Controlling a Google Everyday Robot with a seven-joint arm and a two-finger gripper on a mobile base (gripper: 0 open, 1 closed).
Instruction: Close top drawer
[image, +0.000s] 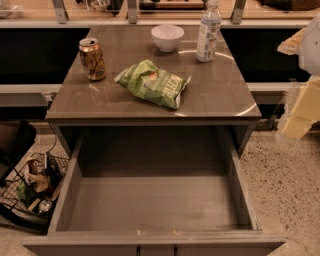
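The top drawer (154, 202) is pulled far out from under the grey-brown table top (215, 95). It is wide, with a bare grey inside, and holds nothing. Its front panel (150, 244) runs along the bottom edge of the view, and its handle is out of view. My gripper (301, 107) shows as a pale, blurred shape at the right edge of the view. It is to the right of the table and above the floor, apart from the drawer.
On the table top stand a drink can (92, 59), a green chip bag (152, 83), a white bowl (167, 37) and a clear water bottle (208, 32). A wire basket of trash (35, 182) sits on the floor at the left. Speckled floor (285, 175) lies at the right.
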